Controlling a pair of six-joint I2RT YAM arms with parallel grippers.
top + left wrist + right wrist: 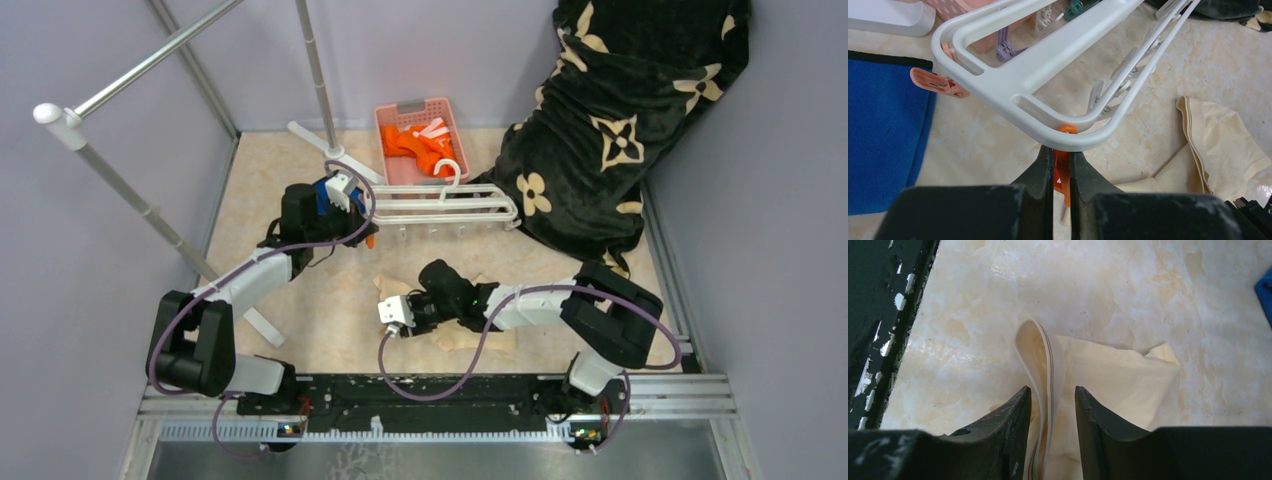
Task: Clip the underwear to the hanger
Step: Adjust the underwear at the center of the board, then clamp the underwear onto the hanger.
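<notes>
The left hand (1061, 154) pinches an orange clip (1066, 130) at the hanger (1013, 85) corner. The right hand (1053, 396), half open, straddles the underwear (1113, 372) waistband (1040, 347), seemingly not pressing it.

The hanger (1013, 85) was smooth white plastic with a soft sheen. The underwear (1108, 375) was soft, matt cloth. The table top (998, 290) looked like polished marbled stone, glossy and faintly scratched. The blue towel (883, 125) was matt, napped cloth. The orange clip (1062, 167) was shiny plastic. The left gripper (1062, 157) had matt black fingers (1040, 172), scuffed pale in spots. The rack pole (150, 58) was bright metal.
</notes>
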